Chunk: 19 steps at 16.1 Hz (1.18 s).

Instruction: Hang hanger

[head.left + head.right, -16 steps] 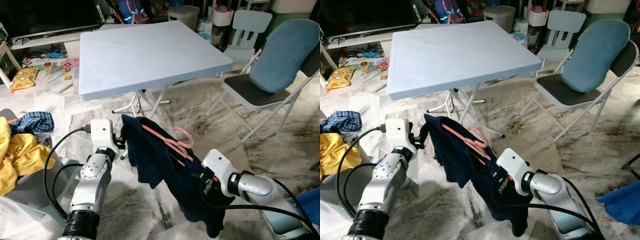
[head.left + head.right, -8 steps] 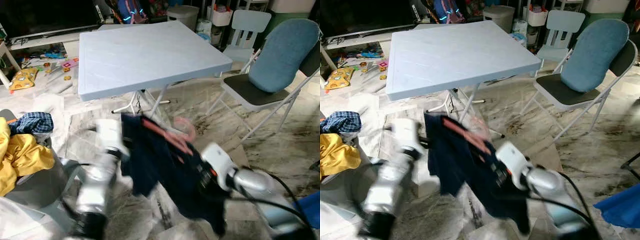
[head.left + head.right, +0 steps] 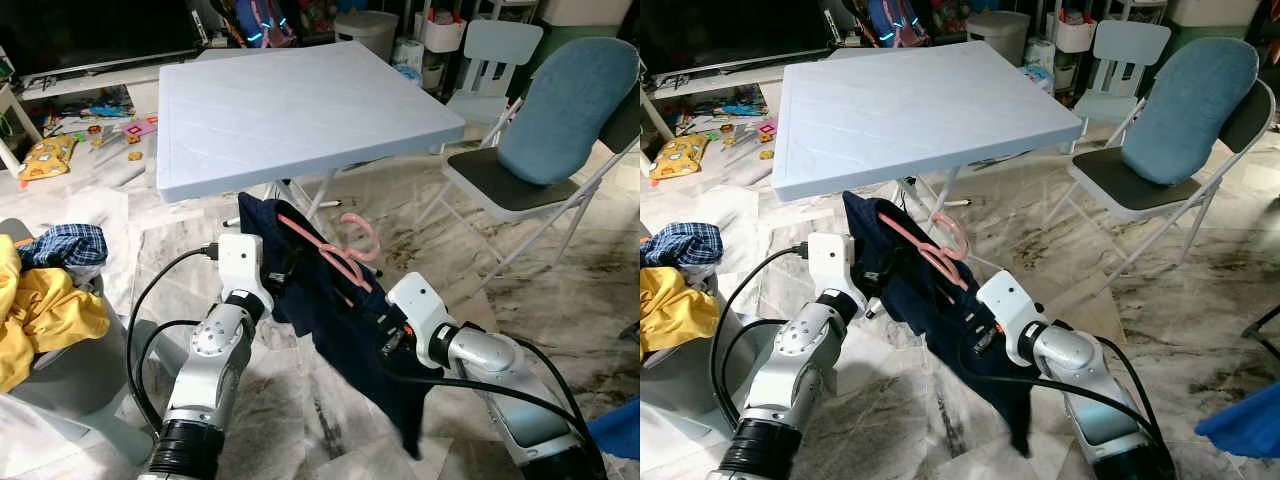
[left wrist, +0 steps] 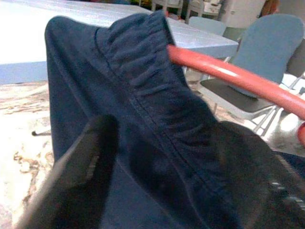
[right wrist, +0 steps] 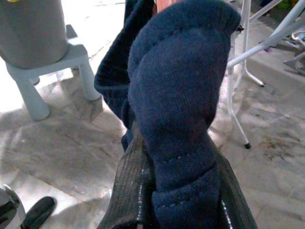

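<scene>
A pink hanger (image 3: 335, 255) carries a navy garment (image 3: 340, 320) and hangs in the air just in front of the near edge of the light blue table (image 3: 300, 100). Its hook (image 3: 365, 235) points toward the chair side. My left gripper (image 3: 278, 272) is open at the garment's upper end, where the cloth (image 4: 143, 95) bunches between the black fingers (image 4: 90, 162) under the pink bar (image 4: 228, 76). My right gripper (image 3: 385, 335) is shut on the lower end, with a fold of navy cloth (image 5: 176, 119) between its fingers (image 5: 133, 191).
A folding chair with a blue cushion (image 3: 560, 110) stands to the right. A grey bin (image 3: 60, 370) on a small stool, with yellow and plaid clothes (image 3: 40, 310), sits at the left. Toys lie on the floor beyond the table, and blue cloth (image 3: 1240, 415) lies at lower right.
Both arms have swung the garment and hanger upward and nearer the table's edge, with blur in between. My left arm has shifted right, closer to the right arm.
</scene>
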{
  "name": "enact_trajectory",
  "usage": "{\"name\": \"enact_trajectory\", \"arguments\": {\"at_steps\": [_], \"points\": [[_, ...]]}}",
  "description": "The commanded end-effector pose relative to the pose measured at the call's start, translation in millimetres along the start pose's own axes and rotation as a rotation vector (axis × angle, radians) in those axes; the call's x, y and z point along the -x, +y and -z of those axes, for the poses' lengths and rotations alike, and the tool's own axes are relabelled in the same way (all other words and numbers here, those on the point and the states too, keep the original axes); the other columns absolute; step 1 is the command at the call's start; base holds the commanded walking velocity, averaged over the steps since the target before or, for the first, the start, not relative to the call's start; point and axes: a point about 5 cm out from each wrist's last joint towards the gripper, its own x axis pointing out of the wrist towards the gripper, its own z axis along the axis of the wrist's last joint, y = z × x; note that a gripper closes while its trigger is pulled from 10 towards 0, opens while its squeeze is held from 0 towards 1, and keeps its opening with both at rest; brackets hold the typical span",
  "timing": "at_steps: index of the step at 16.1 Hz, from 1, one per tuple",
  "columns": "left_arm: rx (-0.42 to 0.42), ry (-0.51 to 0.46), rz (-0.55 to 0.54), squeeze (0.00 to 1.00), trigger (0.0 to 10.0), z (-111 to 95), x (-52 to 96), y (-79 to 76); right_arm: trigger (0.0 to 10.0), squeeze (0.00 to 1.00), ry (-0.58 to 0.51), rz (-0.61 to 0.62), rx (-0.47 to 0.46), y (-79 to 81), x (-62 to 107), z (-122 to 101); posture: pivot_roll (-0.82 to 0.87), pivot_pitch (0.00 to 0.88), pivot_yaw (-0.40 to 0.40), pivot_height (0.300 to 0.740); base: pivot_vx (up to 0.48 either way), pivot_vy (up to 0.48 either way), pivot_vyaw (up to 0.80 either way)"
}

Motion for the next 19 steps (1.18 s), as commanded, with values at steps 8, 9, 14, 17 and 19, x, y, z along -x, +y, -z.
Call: {"name": "enact_trajectory", "arguments": {"at_steps": [8,9,14,17,19], "points": [[-0.045,0.013,-0.075,0.0,10.0,-4.8,-4.8,19.1,10.0,0.0,-0.067,-0.16,0.031,20.2,9.0,-15.4,-0.19,0.0,0.035,0.74,0.0,0.0,0.0],[-0.043,0.027,-0.088,0.0,10.0,-2.6,-4.7,21.4,10.0,0.0,-0.065,-0.17,0.037,20.8,11.0,-15.8,-0.19,0.0,0.036,0.74,0.0,0.0,0.0],[-0.054,0.045,-0.155,0.0,0.0,-0.4,-2.4,36.5,10.0,0.0,-0.04,-0.191,0.069,14.9,24.3,-14.0,-0.19,0.0,0.033,0.74,0.0,0.0,0.0],[-0.054,0.043,-0.161,0.0,0.0,-1.6,-2.5,39.8,10.0,0.0,-0.007,-0.139,0.065,4.4,26.8,-8.0,-0.2,0.0,0.033,0.74,0.0,0.0,0.0],[-0.055,0.049,-0.163,0.0,0.0,-0.1,-1.8,40.7,10.0,0.0,-0.016,-0.145,0.065,5.9,26.4,-9.9,-0.2,0.0,0.039,0.74,0.0,0.0,0.0]]}}
